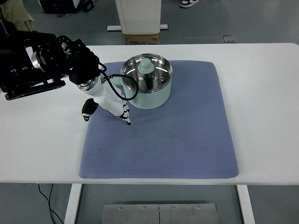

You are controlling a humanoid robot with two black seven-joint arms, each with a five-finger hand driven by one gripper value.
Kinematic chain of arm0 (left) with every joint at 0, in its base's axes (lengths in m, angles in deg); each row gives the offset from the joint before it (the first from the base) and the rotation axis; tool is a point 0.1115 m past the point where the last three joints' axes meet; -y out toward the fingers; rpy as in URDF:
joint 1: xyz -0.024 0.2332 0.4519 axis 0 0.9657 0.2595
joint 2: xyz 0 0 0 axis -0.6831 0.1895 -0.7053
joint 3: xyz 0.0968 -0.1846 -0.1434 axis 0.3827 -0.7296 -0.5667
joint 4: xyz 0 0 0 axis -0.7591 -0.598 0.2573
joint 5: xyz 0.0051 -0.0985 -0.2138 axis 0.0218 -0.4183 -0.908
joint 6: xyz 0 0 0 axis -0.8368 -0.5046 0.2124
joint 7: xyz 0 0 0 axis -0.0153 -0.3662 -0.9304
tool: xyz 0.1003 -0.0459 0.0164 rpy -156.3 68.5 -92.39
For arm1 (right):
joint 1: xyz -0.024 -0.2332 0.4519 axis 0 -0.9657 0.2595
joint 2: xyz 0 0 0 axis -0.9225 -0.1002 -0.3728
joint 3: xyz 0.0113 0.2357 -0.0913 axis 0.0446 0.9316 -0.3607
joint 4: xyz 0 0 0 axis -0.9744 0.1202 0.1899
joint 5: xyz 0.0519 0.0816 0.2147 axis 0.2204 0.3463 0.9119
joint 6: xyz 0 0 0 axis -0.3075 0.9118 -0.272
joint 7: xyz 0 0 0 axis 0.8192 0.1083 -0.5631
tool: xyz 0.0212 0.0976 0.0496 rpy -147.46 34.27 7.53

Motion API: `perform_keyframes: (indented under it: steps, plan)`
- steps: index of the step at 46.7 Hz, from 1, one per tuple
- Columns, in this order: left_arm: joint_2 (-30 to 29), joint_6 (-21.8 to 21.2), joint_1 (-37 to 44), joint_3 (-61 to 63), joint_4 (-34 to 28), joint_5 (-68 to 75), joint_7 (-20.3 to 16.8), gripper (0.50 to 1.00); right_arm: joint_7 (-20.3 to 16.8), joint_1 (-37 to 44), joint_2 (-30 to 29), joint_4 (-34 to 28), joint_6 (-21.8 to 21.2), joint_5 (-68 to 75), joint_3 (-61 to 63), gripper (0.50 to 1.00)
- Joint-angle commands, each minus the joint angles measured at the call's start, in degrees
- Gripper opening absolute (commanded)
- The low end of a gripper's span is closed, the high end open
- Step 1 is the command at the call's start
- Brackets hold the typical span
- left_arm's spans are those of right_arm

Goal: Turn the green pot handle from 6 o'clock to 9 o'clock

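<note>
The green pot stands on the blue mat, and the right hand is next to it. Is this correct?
Not quite. The top view shows the hand beside the pot on an arm that enters from the picture's left edge, so it is the left hand, not the right. No right hand appears. The pot does stand on the blue mat.

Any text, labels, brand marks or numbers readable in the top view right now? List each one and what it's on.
None readable.
Cardboard box behind the table: a faint mark on its face, too blurred to read.
Green pot, blue mat, left hand: no visible lettering.
</note>
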Motion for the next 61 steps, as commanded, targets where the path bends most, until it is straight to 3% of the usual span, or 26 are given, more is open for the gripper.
perform_keyframes:
  steps: [1,36,61]
  plan:
    - [0.09,-0.23,0.15,-0.07,0.83,-2.63,0.0,1.0,0.0,0.0,0.0,0.0,0.0,0.0,0.0,1.0]
    - [1.24,-1.91,1.21,-5.43,2.41,-36.64,0.0,1.0,0.0,0.0,0.0,0.0,0.0,0.0,0.0,1.0]
    - [1.41,-2.61,2.79,-9.3,-0.83,-60.64,0.0,1.0,0.0,0.0,0.0,0.0,0.0,0.0,0.0,1.0]
